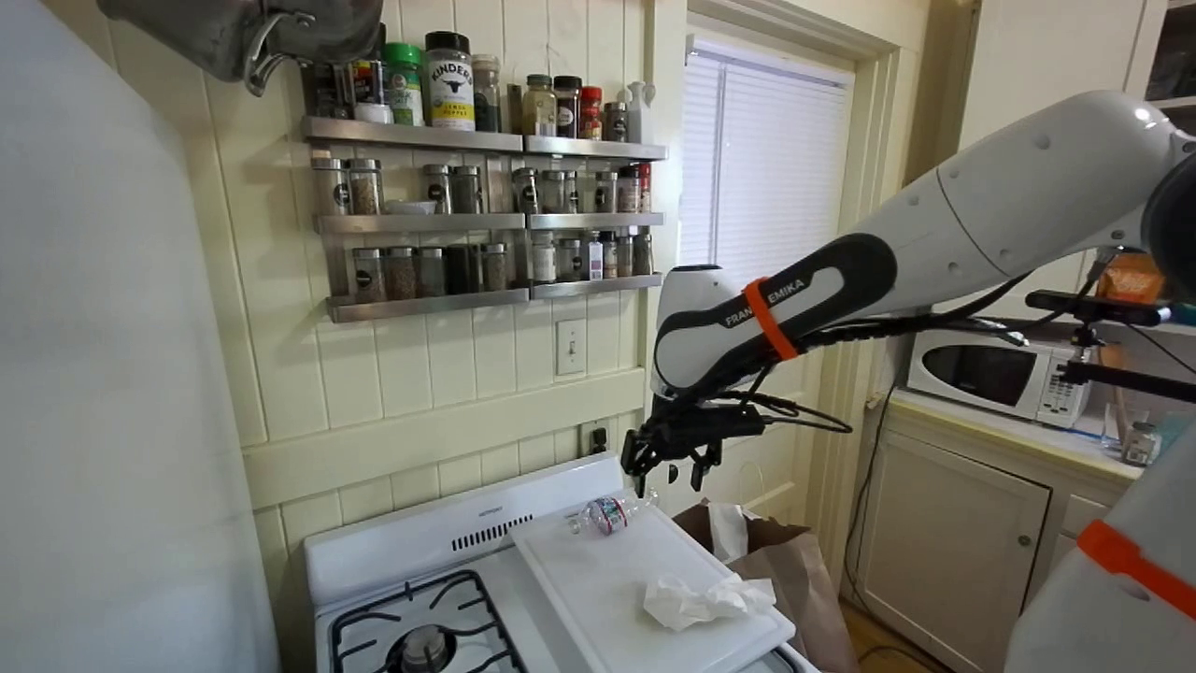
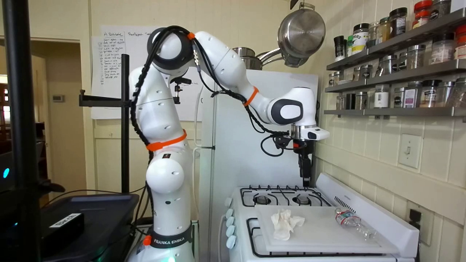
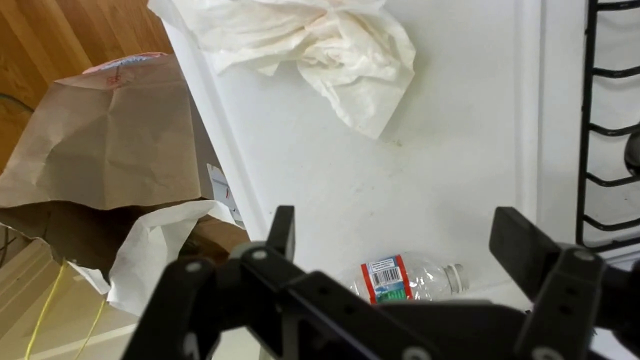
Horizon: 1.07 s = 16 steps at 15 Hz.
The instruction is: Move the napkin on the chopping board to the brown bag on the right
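The gripper (image 3: 392, 227) is released: its fingers (image 3: 282, 230) stand wide apart, hold nothing, and point down above the board (image 3: 450, 155). The napkin (image 3: 325, 55) lies crumpled on the board, lower than the gripper and offset from it toward the robot's base (image 2: 171, 240). The bag (image 3: 120, 145) stands below the gripper and to one side of it, just beside the board's edge, its mouth open and a white sheet (image 3: 145, 255) at the rim.

Step in hand: judged to be the approach; the grasp is not yet made.

Next move: the gripper needs to shift toward the base until the napkin's bunched part sits between the fingers, then descend and close. The thin, soft material probably requires fingertips almost at the board, without pressing on it. The path should avoid the bottle (image 3: 395, 280), which lies on the board below the gripper; whether directly beneath cannot be told. Lifting, sideways transfer to the bag's mouth and release remain.
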Motion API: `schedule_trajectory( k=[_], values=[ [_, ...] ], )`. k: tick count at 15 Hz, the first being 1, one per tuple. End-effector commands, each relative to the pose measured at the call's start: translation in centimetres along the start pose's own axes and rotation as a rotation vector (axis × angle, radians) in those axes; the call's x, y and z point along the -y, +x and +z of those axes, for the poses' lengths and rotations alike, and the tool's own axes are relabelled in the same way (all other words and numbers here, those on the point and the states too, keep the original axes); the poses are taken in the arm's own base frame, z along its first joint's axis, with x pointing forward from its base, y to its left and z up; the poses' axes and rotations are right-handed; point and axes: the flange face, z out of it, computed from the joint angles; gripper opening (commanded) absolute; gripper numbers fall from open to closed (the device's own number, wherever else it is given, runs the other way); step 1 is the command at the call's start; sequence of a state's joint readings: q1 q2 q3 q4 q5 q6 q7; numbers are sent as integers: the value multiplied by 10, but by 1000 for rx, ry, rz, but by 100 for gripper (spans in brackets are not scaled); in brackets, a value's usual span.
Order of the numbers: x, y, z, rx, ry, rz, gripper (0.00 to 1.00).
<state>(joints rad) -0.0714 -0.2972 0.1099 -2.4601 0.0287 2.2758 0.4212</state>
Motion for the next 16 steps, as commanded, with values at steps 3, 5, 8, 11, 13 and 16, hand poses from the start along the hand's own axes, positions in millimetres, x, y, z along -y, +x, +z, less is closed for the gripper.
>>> schedule_trajectory(
  k=[3,5,8,11,13,16],
  values=[
    [2,5,-1,0,2,-1,100],
    [-1,3,9,60,-11,-3,100],
    [-13,-6,27,172,-52,10,100],
    [-24,-12,46,225,-88,41,100],
    [-28,-14,60,252,-75,52,100],
    [-31,-19,80,277,-63,73,100]
  ],
)
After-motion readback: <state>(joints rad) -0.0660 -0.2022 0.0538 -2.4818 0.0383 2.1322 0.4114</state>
